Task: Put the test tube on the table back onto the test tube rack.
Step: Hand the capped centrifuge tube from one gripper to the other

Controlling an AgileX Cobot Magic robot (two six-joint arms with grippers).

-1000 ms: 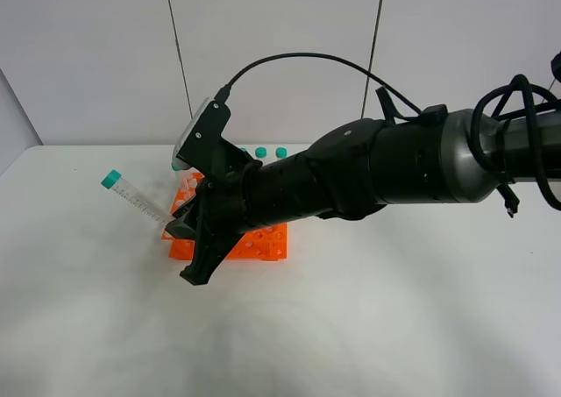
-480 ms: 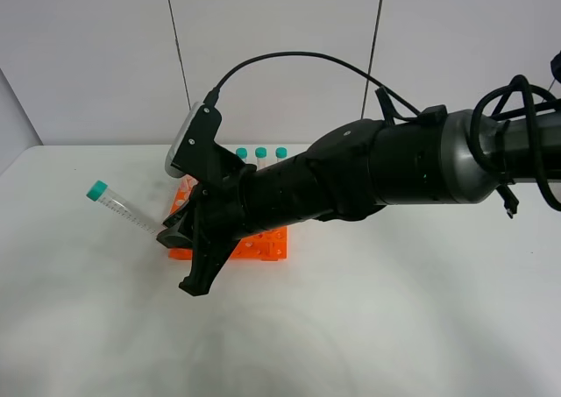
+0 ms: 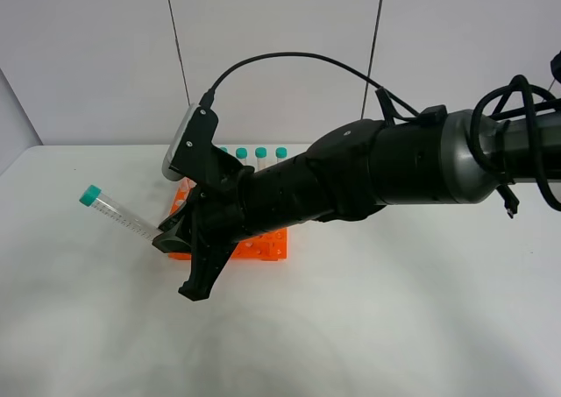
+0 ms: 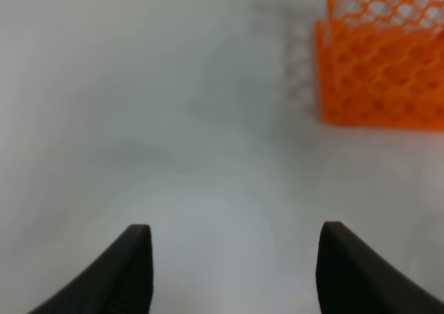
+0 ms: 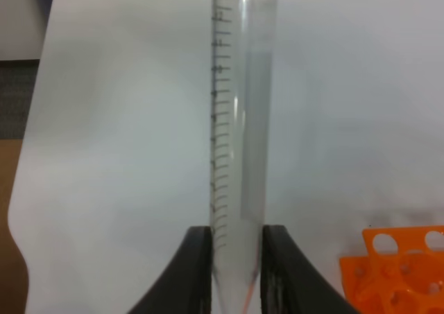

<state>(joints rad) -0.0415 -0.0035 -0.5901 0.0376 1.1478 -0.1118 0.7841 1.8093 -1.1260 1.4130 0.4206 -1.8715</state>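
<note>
Orange test tube rack (image 3: 263, 244) on the white table (image 3: 368, 327) shows half-hidden in the high view under the black right arm (image 3: 351, 178), which reaches low across the middle. The test tube (image 3: 121, 214) slants up to the left of the rack, teal cap highest, clear of the table. From the left wrist, the left arm's jaws stand apart over bare table, holding nothing. From the right wrist, the right arm's jaws are clamped on the tube's tapered tip, rack corner just beside them; I'd judge this the carry step, and next the left arm must come in and take the tube over by its cap end.
</note>
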